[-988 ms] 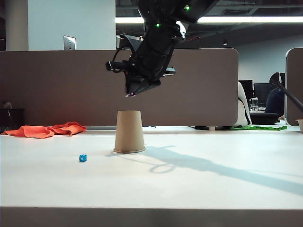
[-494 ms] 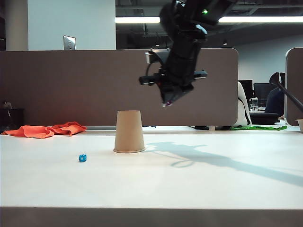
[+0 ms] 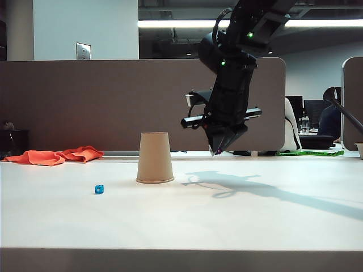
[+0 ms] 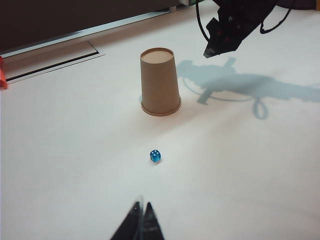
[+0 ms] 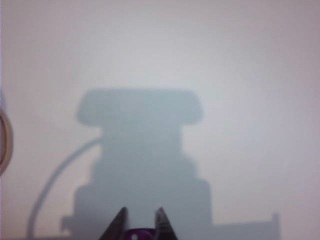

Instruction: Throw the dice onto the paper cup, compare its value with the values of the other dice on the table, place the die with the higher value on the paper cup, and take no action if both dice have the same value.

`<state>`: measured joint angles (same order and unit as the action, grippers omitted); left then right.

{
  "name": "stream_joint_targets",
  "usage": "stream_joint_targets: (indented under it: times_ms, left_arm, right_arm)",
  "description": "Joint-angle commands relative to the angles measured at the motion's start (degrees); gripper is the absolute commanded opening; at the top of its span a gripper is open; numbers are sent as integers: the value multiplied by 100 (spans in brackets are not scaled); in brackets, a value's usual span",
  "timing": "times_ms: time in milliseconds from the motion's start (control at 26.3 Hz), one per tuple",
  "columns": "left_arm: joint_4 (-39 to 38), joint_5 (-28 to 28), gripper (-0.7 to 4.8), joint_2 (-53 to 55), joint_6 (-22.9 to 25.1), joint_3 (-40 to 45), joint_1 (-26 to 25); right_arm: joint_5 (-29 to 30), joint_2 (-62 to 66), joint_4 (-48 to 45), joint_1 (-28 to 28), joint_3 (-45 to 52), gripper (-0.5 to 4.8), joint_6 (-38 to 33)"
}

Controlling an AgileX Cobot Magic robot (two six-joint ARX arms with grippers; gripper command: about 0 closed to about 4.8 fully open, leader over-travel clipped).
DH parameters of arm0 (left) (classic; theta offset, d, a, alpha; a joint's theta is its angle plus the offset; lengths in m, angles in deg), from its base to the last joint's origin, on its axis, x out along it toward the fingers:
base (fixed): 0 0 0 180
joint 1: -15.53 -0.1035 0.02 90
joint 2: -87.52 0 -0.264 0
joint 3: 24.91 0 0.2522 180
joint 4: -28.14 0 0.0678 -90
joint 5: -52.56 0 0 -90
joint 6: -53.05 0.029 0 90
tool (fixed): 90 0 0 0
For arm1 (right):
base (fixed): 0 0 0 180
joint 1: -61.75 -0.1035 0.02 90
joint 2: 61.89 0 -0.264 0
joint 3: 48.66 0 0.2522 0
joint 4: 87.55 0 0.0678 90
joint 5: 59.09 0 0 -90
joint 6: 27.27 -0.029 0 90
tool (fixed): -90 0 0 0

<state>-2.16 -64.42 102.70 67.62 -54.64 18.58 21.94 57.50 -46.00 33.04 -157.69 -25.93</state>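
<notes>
White table (image 3: 272, 226): right gripper (image 3: 218, 152) pinching purple die (image 5: 136, 234) beside paper cup (image 3: 155, 158); left gripper (image 4: 141, 216) shut.

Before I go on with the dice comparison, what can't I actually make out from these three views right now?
- Purple die in the right gripper: right wrist view's edge cuts it off, fingers cover its sides; pips unreadable. Exterior view shows only a speck.
- Light blue die: pips visible in the left wrist view, too small to count; exterior view worse.
- Paper cup: barely a blurred rim sliver in the right wrist view.
- Left gripper: only its shut tips show.
</notes>
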Motion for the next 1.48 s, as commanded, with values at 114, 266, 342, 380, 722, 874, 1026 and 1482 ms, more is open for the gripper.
stream_joint_targets:
  times_ms: [114, 266, 342, 380, 722, 874, 1026, 1482]
  left_arm:
    - [77, -26, -5, 0, 0, -28, -4]
    - [77, -26, -5, 0, 0, -28, -4]
    - [77, -26, -5, 0, 0, -28, -4]
    - [77, -26, -5, 0, 0, -28, -4]
    - [77, -28, -5, -2, 0, -28, -4]
    - [77, -28, -5, -2, 0, -28, -4]
    - [77, -28, -5, -2, 0, -28, -4]
    - [98, -28, -5, -2, 0, -28, -4]
  right_arm:
    - [2, 33, -50, -13, -15, 52, -11]
    - [-13, 33, -48, -13, -15, 54, -11]
    - [-15, 33, -55, -13, -15, 69, -11]
    - [-15, 33, -63, -13, -15, 90, -11]
    - [-15, 33, -66, -13, -15, 127, -11]
    - [-15, 33, -81, -13, -15, 127, -11]
    - [-59, 24, -190, -13, -17, 126, -9]
    - [-24, -407, 1307, -2, -22, 44, -214]
